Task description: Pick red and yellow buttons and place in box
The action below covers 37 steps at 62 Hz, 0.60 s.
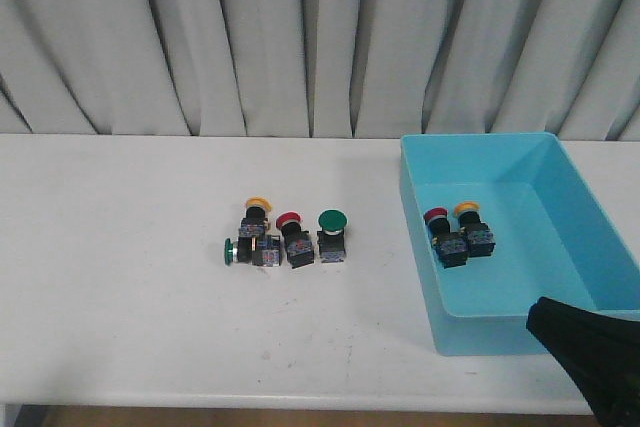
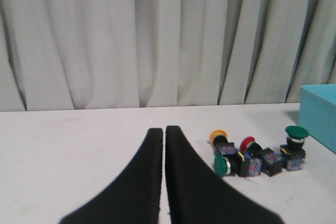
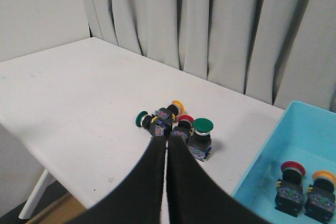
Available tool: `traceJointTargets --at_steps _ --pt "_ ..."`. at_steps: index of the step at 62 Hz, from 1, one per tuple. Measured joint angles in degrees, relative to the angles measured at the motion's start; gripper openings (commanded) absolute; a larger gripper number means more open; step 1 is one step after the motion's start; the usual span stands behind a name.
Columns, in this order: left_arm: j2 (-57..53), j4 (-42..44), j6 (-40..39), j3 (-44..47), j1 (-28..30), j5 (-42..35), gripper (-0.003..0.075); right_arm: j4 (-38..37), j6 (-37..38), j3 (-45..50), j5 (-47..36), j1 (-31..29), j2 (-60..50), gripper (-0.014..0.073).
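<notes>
Two red buttons point(image 1: 289, 220), two yellow buttons point(image 1: 257, 206), two green switches point(image 1: 331, 219), one box point(image 1: 590, 247).

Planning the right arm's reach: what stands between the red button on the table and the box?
The upright green-capped switch stands directly beside the red-capped black push-button, on the side toward the turquoise plastic bin. Beyond it, only bare white table. The right tool is shut.

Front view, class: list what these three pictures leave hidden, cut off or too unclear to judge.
- Right tool: front view shows only a black arm part at the lower right edge; rest cut off.
- Left tool: absent from front view.
- Box: cut by the edge in both wrist views.
- Yellow button on table: body partly hidden behind neighbouring switches.
- Switch body labels: too small to read.
</notes>
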Motion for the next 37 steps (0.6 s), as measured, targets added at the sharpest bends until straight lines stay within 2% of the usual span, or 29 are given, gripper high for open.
traceJointTargets --at_steps 15,37 --pt "-2.7 0.21 2.7 0.0 6.05 8.71 -0.0008 0.01 0.0 0.0 0.0 0.0 0.0 -0.0003" --pt "-2.7 0.38 3.07 0.0 7.94 8.77 -0.0008 0.01 0.0 0.0 0.0 0.0 0.0 -0.0003"
